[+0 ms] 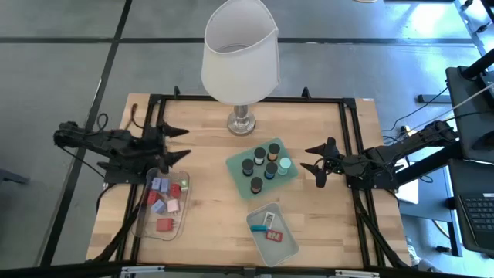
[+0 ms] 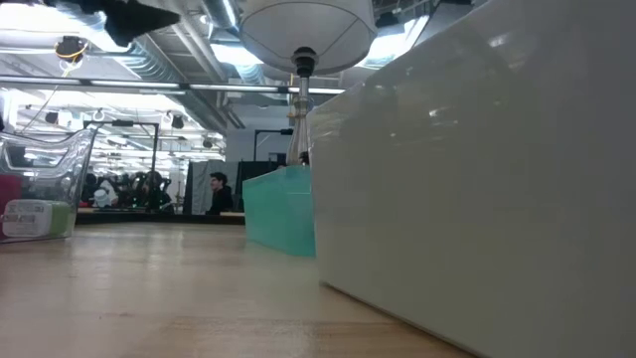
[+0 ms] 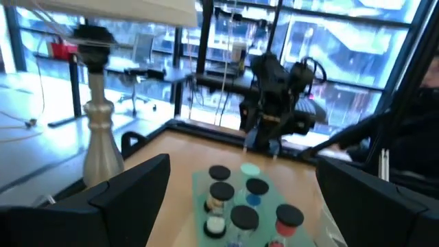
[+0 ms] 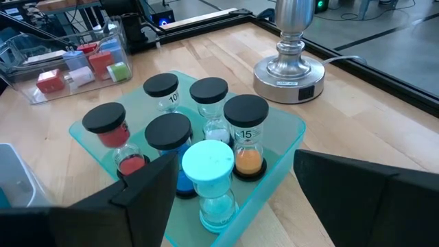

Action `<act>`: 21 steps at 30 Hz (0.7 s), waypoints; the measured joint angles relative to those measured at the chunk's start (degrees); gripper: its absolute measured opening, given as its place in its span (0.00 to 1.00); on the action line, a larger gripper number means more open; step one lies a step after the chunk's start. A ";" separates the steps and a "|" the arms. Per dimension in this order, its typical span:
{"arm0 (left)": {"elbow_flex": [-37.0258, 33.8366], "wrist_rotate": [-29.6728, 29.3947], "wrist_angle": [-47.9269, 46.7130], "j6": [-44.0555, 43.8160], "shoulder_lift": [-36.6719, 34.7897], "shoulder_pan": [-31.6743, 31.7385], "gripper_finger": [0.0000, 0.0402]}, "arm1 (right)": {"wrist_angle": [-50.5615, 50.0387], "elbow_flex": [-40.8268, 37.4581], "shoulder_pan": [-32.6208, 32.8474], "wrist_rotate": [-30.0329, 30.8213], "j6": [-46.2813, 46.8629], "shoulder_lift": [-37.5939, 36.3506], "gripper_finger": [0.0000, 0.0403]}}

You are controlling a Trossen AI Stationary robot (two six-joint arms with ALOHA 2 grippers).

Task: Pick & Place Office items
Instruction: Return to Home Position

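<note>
Office items sorted into three holders on the wooden table (image 1: 208, 224). At centre, six sand timers (image 1: 265, 164) upright in a mint-green tray (image 1: 235, 164), five tops black and one mint, packed close together. To the left, red, pink, lavender and green blocks (image 1: 164, 202) loose in a clear bin (image 1: 144, 226). Toward the near edge, flat red, teal and white rectangles (image 1: 270, 226) lying in a pale bin (image 1: 287, 247).

Left gripper (image 1: 185, 144) high above the table near the clear bin's far end, fingers (image 3: 130, 192) spread wide with nothing between them, aimed across at the tray. Right gripper (image 1: 306, 157) just beside the tray's right side, pointing at it, fingers (image 4: 357, 199) likewise spread and empty, clear of the timers.

Behind the tray, a lamp (image 1: 239, 54) with a white shade, its metal base (image 1: 241, 121) near the tray's far corner, the shade masking part of the table's far edge from above. Around the tabletop, a black frame (image 1: 309, 98). At table height, the pale bin's wall close to the lens, filling the right half and hiding what lies behind it; beyond it, one end of the tray, and the clear bin at the left edge. Far back in the room, a person (image 2: 221, 191).
</note>
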 joint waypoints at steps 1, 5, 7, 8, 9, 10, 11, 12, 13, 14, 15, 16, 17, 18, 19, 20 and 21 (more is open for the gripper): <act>-0.87 -0.12 0.01 0.49 -2.03 0.00 0.90 | 0.00 0.00 0.00 0.00 0.00 0.00 0.72; -5.13 -1.82 0.11 0.49 -7.92 0.00 0.90 | 0.00 0.00 0.00 -0.01 0.00 0.00 0.72; -7.45 -3.37 0.31 -0.22 -10.00 0.00 0.90 | -0.01 0.00 0.00 -0.02 0.00 0.00 0.72; -8.62 -4.23 0.50 -0.97 -10.85 0.00 0.90 | 0.00 0.00 0.00 -0.01 0.00 0.00 0.72; -9.99 -5.11 1.31 -1.76 -11.52 0.00 0.90 | 0.00 0.00 0.00 -0.01 0.00 0.00 0.72; -11.37 -5.89 2.34 -2.32 -12.08 0.00 0.90 | 0.00 0.00 0.00 -0.02 0.00 0.00 0.72; -12.80 -6.36 3.94 -2.57 -12.55 0.00 0.90 | 0.00 0.00 0.00 -0.02 0.00 0.00 0.72; -14.29 -6.43 6.01 -2.57 -12.91 0.00 0.90 | 0.00 0.00 0.00 -0.02 0.00 0.00 0.72; -15.72 -6.43 8.22 -2.58 -13.08 0.00 0.90 | 0.00 0.00 0.00 -0.02 0.00 0.00 0.72; -17.14 -6.43 10.59 -2.58 -13.15 0.00 0.90 | -0.01 0.00 0.00 -0.02 0.00 0.00 0.72; -18.58 -6.43 12.90 -2.64 -13.15 0.00 0.90 | 0.00 0.00 0.00 -0.02 0.00 -0.01 0.72; -19.76 -6.35 14.42 -2.57 -13.12 0.00 0.90 | 0.00 0.00 0.00 -0.02 0.00 -0.02 0.72; -20.87 -6.01 15.91 -2.60 -13.12 0.00 0.90 | 0.00 0.00 0.00 -0.02 0.00 0.00 0.72; -21.86 -5.87 17.28 -2.60 -13.12 0.00 0.90 | -0.01 0.00 0.00 -0.03 0.00 -0.01 0.72; -22.84 -5.75 18.69 -2.60 -13.15 0.00 0.90 | 0.00 0.00 0.00 -0.02 0.00 -0.02 0.72; -23.74 -5.72 19.81 -2.62 -13.12 0.00 0.90 | 0.00 0.00 0.00 -0.02 0.00 0.00 0.72; -24.39 -5.72 20.50 -2.63 -13.12 0.00 0.90 | 0.00 0.00 0.00 -0.02 0.00 -0.02 0.72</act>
